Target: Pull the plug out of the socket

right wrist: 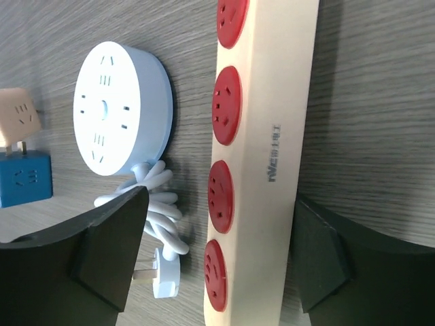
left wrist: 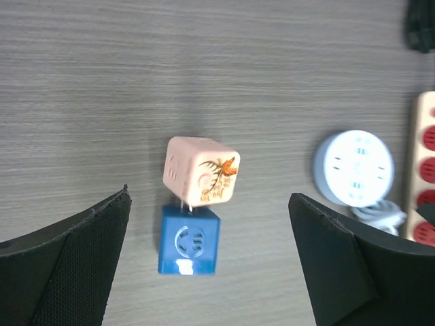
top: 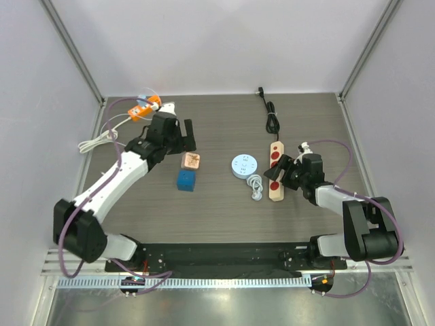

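Note:
A pink cube plug (top: 192,161) with an orange drawing is plugged into a blue cube socket (top: 185,180) on the table, its metal prongs partly showing between them. In the left wrist view the pink cube (left wrist: 201,171) sits just beyond the blue cube (left wrist: 189,239). My left gripper (left wrist: 209,197) is open and empty above the pair, with one finger on each side, apart from them. It shows in the top view (top: 183,136) just behind the cubes. My right gripper (right wrist: 219,197) is open, its fingers straddling a beige power strip (right wrist: 272,156). The two cubes show at the left edge of the right wrist view (right wrist: 20,156).
The beige strip with red outlets (top: 275,170) lies at centre right, its black cord (top: 270,115) running to the back. A round white socket (top: 243,166) with a coiled white cord and plug (top: 254,186) lies beside it. An orange item (top: 144,107) and a white cable (top: 95,142) lie at back left.

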Robot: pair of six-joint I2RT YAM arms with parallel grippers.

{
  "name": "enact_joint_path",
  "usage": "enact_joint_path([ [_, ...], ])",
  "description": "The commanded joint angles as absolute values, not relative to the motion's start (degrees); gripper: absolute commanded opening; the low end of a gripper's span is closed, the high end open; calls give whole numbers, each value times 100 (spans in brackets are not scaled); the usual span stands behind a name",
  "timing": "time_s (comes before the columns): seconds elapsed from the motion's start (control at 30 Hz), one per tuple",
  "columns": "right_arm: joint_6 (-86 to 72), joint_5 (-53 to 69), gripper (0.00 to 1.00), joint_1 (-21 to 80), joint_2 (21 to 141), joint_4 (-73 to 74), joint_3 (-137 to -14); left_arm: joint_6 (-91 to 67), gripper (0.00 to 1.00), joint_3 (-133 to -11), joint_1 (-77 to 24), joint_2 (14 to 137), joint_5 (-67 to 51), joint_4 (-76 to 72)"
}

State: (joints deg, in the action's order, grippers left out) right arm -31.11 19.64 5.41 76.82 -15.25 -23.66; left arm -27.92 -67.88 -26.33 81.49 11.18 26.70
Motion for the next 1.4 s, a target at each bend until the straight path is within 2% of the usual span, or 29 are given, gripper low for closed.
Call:
enact_joint_path([
  [0.0,-2936,1591,86,562,7603,-1108,-2575,-2900,99,-6575,-2602,7437,748,2856],
  [0.17,-2804,1118,99,562,7314,-362,-2900,-2971,99,-6136,-2584,6638,527,2953],
  [0.57,-2891,519,100,650,6513,1247,-4051,-3418,98,-5283,-2426,5406,27,3129],
  [0.7,-3181,212,100,1054,6276,1424,-4245,-3533,98,-5089,-2426,4923,-316,3260],
  [0.83,-3646,-271,100,1870,6398,1302,-4412,-3612,100,-4931,-2408,4571,-237,3498],
  [0.97,-3876,-895,100,3011,7257,1152,-5052,-3612,100,-5018,-2294,4377,-536,3560],
  [1.07,-3911,-1291,100,3478,8233,1011,-5869,-3490,100,-5211,-2224,4482,-545,3788],
  [1.37,-4210,-1644,100,3788,10879,-1089,-7618,-3611,100,-5625,-1584,5659,-650,3271],
])
